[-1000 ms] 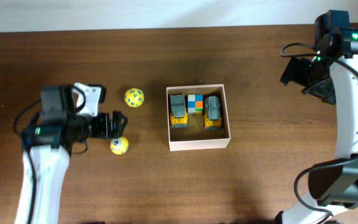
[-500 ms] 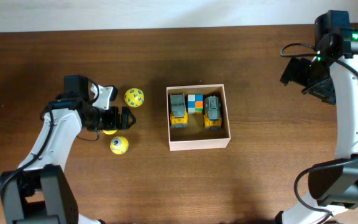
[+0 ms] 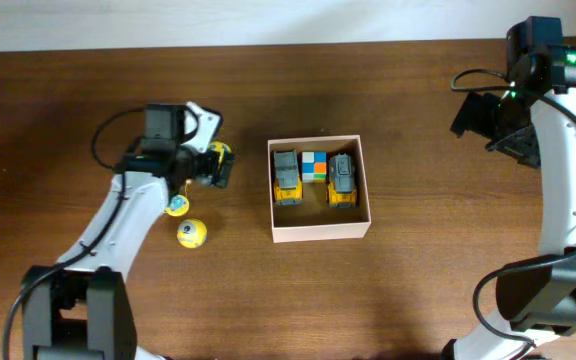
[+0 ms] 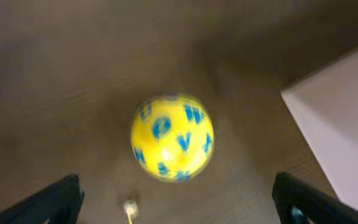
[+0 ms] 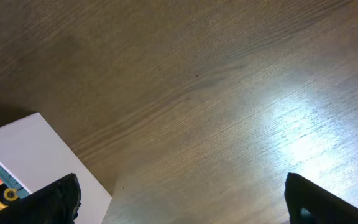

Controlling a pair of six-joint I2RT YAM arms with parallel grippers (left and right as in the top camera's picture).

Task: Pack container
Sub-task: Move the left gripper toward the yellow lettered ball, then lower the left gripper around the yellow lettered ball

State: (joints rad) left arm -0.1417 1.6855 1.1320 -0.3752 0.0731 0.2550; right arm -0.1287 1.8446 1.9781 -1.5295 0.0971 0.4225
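The container is a shallow square box in mid-table, holding two yellow-grey toy trucks and a coloured cube. Its pale corner shows at the right of the left wrist view. A yellow ball with blue letters lies on the table just left of the box. My left gripper hovers over the ball, open, with the ball ahead between the wide fingers and untouched. My right gripper hangs open at the far right, over bare wood.
A second yellow ball lies nearer the front, left of the box. A small yellow thing on a thin string sits under the left arm. The box corner shows at the lower left of the right wrist view.
My left arm has swung down and to the right, from beside the front ball to over the lettered ball. The right arm has not moved. Both grippers stayed open.
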